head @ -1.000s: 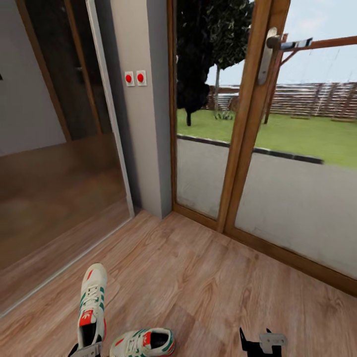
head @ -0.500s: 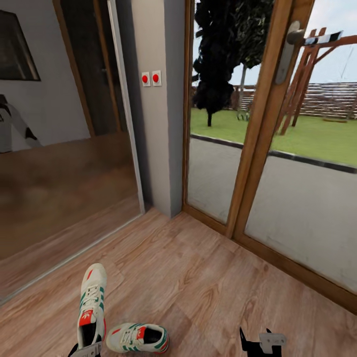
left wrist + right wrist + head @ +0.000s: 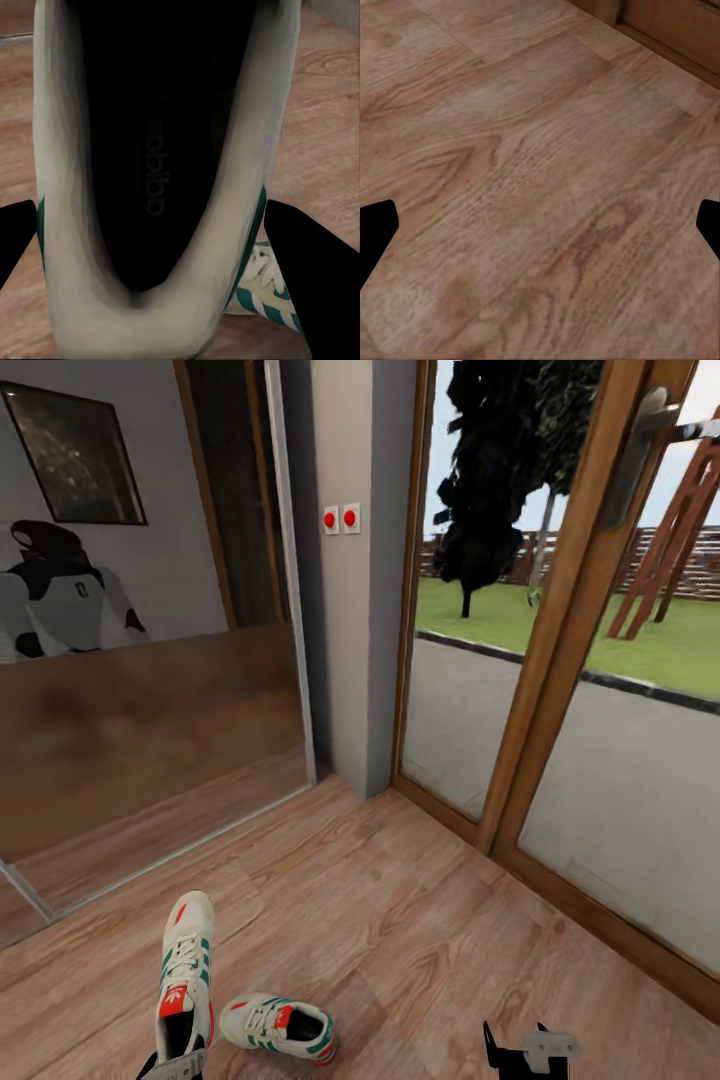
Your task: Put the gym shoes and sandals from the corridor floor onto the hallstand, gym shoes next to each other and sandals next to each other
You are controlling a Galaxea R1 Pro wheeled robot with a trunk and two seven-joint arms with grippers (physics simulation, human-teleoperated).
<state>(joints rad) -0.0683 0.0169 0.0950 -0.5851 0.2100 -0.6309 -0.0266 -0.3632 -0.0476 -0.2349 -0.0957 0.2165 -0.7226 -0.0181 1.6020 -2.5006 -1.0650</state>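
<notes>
Sneaker (image 3: 186,970) held in left gripper (image 3: 172,1066), right gripper (image 3: 530,1050) wide (nothing held), second sneaker (image 3: 280,1026) on floor (image 3: 420,920).

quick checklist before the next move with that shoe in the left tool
1. Left tool shut on the held shoe: ok, a finger on each side of it.
2. Held shoe off the wood floor: cannot tell.
3. Second shoe on the floor beside it: not ok, it has yet to be picked up.
4. Right tool free: ok, open above bare floor.
5. Glass door ahead: ok, apart from both arms.
</notes>
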